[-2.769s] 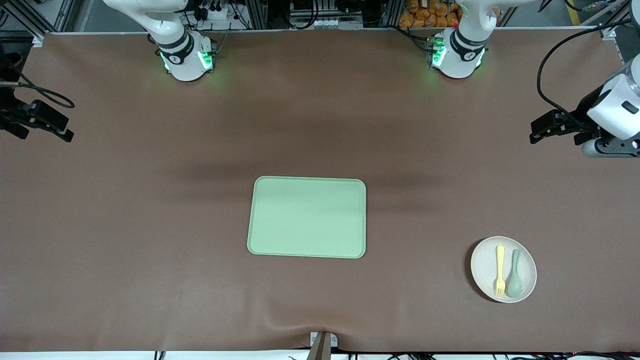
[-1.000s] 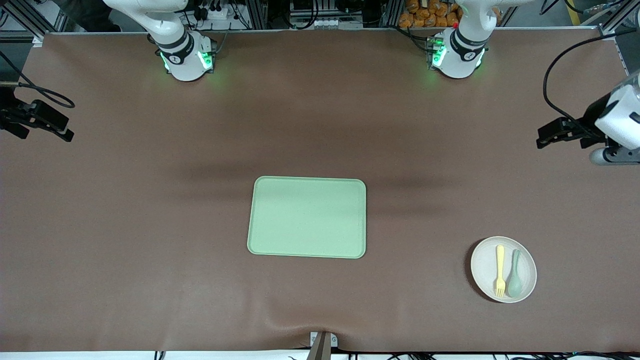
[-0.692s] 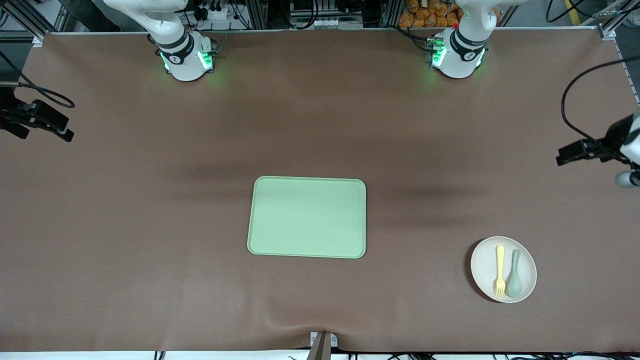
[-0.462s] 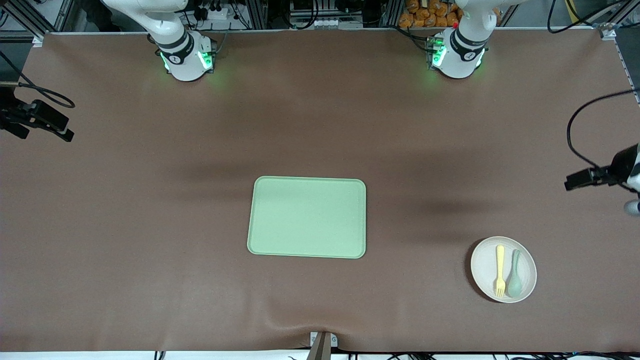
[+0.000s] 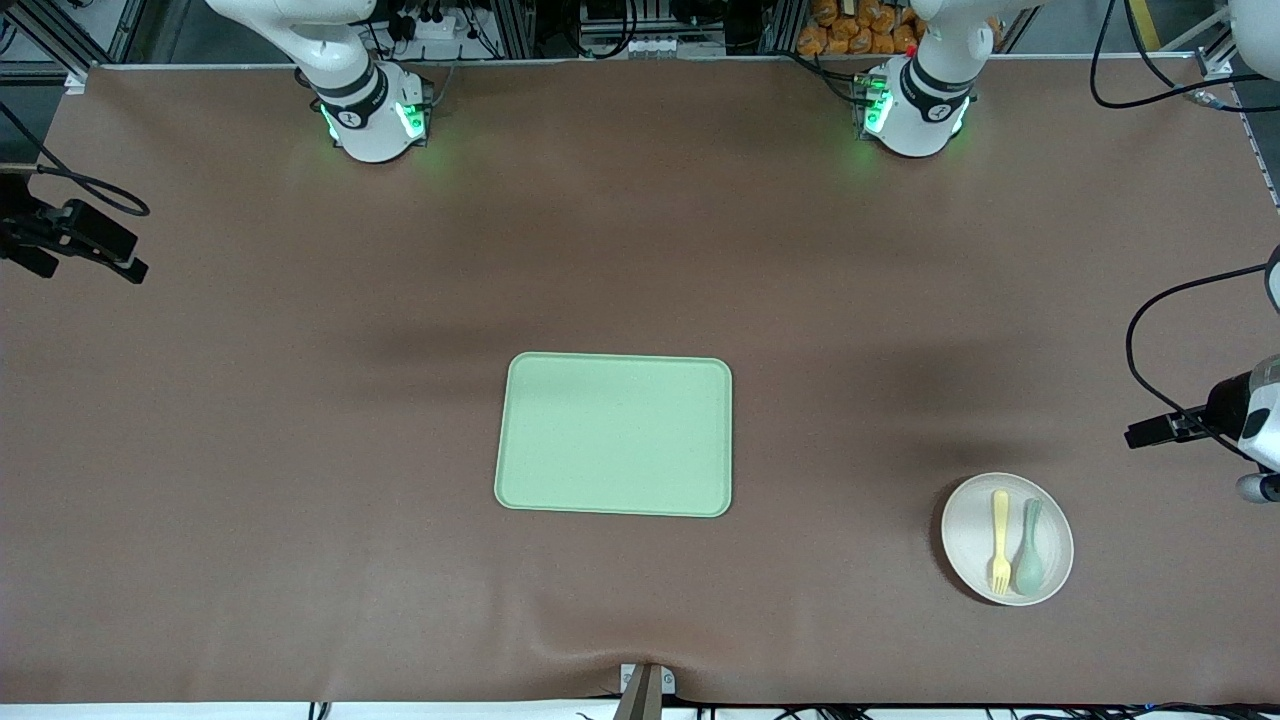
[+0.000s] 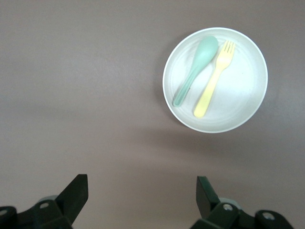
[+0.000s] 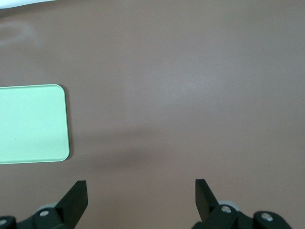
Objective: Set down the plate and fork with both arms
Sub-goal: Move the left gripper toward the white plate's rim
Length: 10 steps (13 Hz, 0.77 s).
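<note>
With both the left gripper (image 6: 138,200) and the waiting right gripper (image 7: 138,200) wide open and empty, the left should descend centered on the fork (image 5: 1000,540), avoiding the spoon (image 5: 1029,548) beside it on the plate (image 5: 965,530).

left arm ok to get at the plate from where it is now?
Probably yes. The left gripper hangs open over bare table beside the plate, toward the left arm's end, with nothing between them. The fork and spoon lie on the plate, so the rim looks like the free grip spot.
</note>
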Tool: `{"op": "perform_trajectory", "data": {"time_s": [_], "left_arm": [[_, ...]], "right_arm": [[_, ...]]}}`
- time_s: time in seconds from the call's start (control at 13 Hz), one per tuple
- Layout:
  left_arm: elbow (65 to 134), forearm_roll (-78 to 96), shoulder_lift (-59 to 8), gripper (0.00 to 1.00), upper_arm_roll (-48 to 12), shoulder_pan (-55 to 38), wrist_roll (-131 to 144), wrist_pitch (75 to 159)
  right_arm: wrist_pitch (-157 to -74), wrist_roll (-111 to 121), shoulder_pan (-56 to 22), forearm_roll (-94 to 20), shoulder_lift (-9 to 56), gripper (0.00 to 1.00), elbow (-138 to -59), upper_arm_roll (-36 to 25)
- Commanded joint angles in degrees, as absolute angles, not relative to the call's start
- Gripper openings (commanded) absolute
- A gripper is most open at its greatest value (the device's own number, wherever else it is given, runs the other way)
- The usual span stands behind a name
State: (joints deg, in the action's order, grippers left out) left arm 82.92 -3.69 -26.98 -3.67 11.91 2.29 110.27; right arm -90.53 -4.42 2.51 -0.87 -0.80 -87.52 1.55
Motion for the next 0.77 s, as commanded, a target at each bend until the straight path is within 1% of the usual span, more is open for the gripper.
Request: {"op": "perform_trajectory", "data": {"time_s": [0.0,0.23,0.38,0.46,0.69], "left_arm": [[81.21,-4.84,-31.36,1.0,-4.22,12.48,2.29,112.4],[80.78,-4.4,-35.23,1.0,-4.22,12.48,3.42,117.76],[79.54,-4.22,-39.18,1.0,-4.22,12.66,6.31,127.74],[79.54,-4.39,-40.42,1.0,-4.22,12.66,6.76,131.45],[79.54,-4.13,-42.0,1.0,-4.39,13.36,6.33,136.04]], "right_arm": [[-90.26,-4.57,2.46,-0.97,-1.14,1.0,-87.45,1.49],[-90.26,-4.48,2.46,-0.97,-1.14,1.0,-87.45,1.49],[-90.26,-4.57,2.55,-0.97,-1.14,1.0,-87.45,1.49],[-90.18,-4.48,2.46,-0.97,-1.14,1.0,-87.45,1.49],[-90.18,-4.57,2.55,-0.97,-1.14,1.0,-87.45,1.49]]}}
